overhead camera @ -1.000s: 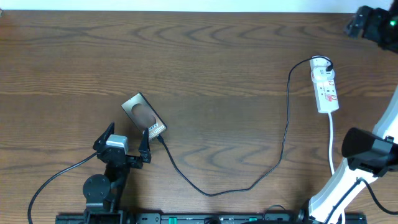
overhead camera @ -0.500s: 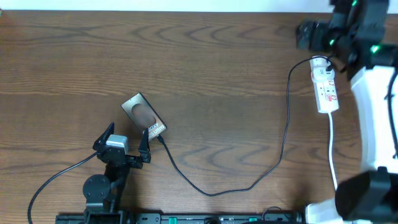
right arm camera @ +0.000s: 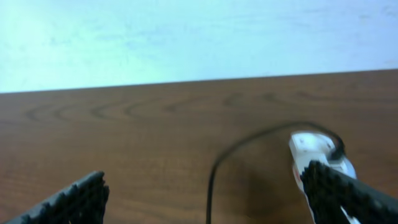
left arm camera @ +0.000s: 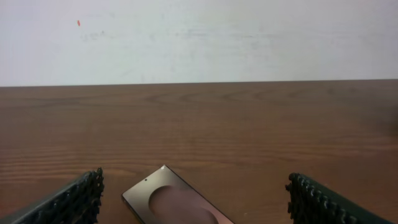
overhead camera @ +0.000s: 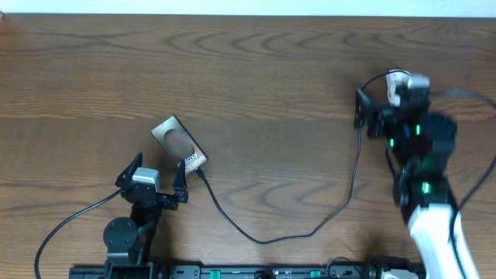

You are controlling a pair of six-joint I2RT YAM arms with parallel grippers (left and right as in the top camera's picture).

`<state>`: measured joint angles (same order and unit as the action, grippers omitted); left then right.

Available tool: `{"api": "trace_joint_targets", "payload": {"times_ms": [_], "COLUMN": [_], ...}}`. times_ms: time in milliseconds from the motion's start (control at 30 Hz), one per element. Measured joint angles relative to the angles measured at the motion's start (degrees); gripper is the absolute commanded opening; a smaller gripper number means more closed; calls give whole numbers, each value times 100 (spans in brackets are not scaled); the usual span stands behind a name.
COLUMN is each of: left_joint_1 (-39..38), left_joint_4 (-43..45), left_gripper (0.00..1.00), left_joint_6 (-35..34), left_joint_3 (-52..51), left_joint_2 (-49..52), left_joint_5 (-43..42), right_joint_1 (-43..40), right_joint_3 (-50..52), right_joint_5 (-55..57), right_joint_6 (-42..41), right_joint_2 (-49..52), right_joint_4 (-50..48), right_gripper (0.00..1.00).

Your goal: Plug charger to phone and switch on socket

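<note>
The bronze phone (overhead camera: 178,141) lies tilted on the table left of centre, and its far end shows in the left wrist view (left arm camera: 180,205). The thin black charger (overhead camera: 263,241) runs from the phone's lower-right end in a long loop up to the socket (overhead camera: 397,77). My left gripper (overhead camera: 153,177) stands open just below the phone, its right fingertip overlapping the near end. My right gripper (overhead camera: 385,103) hangs open over the socket and hides most of it. In the right wrist view the socket's white end (right arm camera: 314,149) sits by the right finger, with the charger (right arm camera: 212,180) between the open fingers (right arm camera: 205,177).
A thick black robot cable (overhead camera: 66,221) trails off the left gripper's wrist at the lower left. A black rail (overhead camera: 256,271) runs along the table's front edge. A pale wall (left arm camera: 199,37) stands behind the table's far edge.
My right arm has swept in from the far right corner and now hangs over the socket. The left arm, the phone and the charger have not moved.
</note>
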<state>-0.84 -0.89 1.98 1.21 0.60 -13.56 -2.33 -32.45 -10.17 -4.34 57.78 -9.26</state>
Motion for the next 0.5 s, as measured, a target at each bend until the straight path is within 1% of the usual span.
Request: {"api": "trace_joint_targets", "payload": {"times_ms": [167,267,433,500], "left_joint_1": [-2,-2,-2,-2], "left_joint_4": [0,2,0,-2], "left_gripper": [93,93,93,93], "left_joint_6": [-2,0,0,-2], "left_joint_3": [0,0,0,0], "left_joint_2": [2,-2,0,2], "left_joint_5": [0,0,0,0], "right_joint_1": [0,7,149,197], "right_joint_3": [1491,2144,2970,3141], "right_joint_5": [170,302,533,612], "right_joint_6": [-2,-2,-2,-2], "right_joint_2": [-1574,-2400,-3329,-3595], "right_joint_4": [-192,-212,-201,50], "right_gripper": [99,99,99,99]}}
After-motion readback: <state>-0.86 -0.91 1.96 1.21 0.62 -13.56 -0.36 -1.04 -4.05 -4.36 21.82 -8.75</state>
